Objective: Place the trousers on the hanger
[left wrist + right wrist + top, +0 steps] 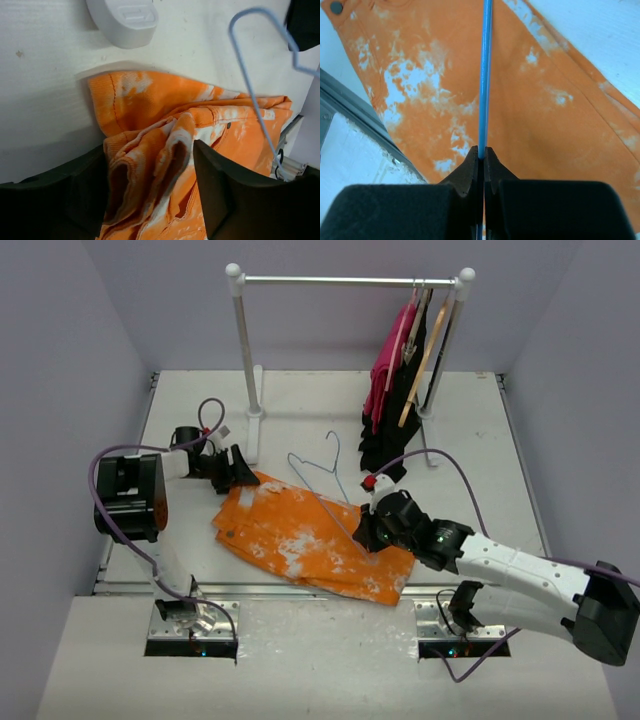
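On the white table (300,400) the trousers (300,530) lie near the front edge. The left gripper (150,150) is closing around their bunched corner. The right gripper (481,152) pinches the hanger (484,75) wire over them.

Your top view looks from high at the near edge, down and forward over the whole table (500,440), far enough to take in the clothes rail (350,281) at the back. Your right wrist view sits very near, looking down along the hanger (484,75) wire onto the trousers (545,110). Your left wrist view is also near, facing a bunched edge of the trousers with the hanger's shoulder end behind. All three share these two things.
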`<move>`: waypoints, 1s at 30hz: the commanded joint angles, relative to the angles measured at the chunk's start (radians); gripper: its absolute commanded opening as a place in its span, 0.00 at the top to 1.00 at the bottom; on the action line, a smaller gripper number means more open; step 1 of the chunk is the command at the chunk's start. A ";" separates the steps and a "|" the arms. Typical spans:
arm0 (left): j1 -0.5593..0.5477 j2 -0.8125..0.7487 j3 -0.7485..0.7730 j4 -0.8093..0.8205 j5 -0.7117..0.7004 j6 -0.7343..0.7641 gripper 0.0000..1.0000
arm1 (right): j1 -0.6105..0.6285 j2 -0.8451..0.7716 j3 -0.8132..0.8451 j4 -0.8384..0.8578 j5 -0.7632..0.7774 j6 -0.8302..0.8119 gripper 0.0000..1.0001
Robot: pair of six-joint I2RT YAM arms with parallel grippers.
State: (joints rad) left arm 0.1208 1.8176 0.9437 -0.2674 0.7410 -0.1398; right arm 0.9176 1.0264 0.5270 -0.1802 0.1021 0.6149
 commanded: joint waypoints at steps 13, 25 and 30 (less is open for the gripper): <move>-0.006 -0.186 -0.084 -0.085 -0.342 -0.265 1.00 | 0.016 -0.007 0.091 -0.054 0.109 0.136 1.00; 0.110 -0.632 -0.101 -0.178 -0.640 -0.525 1.00 | 0.066 0.080 0.201 -0.092 0.237 0.167 1.00; 0.103 -0.620 -0.080 -0.184 -0.603 -0.526 1.00 | 0.073 0.106 0.253 -0.114 0.248 0.161 1.00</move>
State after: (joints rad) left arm 0.2292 1.2090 0.8230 -0.4756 0.1162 -0.6157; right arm 0.9782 1.1241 0.7140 -0.3009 0.2980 0.7719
